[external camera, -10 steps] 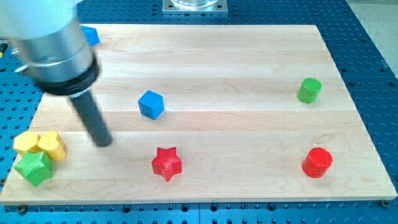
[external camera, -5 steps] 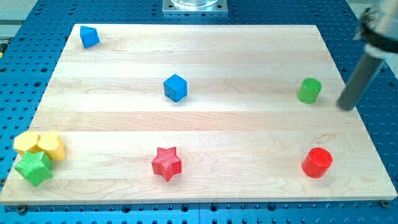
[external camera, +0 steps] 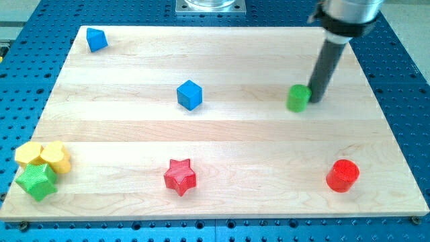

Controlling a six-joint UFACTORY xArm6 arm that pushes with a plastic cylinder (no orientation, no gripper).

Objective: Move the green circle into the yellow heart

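The green circle (external camera: pixel 298 98) lies on the wooden board (external camera: pixel 222 60) right of centre. My tip (external camera: pixel 314 101) touches its right side, with the rod rising to the view's top right. The yellow heart (external camera: pixel 56 156) lies at the far left near the bottom, pressed against a second yellow block (external camera: pixel 27 154) and a green star (external camera: pixel 36 181).
A blue cube (external camera: pixel 190 94) sits left of the green circle, near the middle. A blue block (external camera: pixel 97 39) is at the top left corner. A red star (external camera: pixel 180 176) is at bottom centre and a red circle (external camera: pixel 343 175) at bottom right.
My tip swung from the left of the board to its right edge, then came in against the green circle and pushed it leftward. The blue cube shifted right and slightly up earlier.
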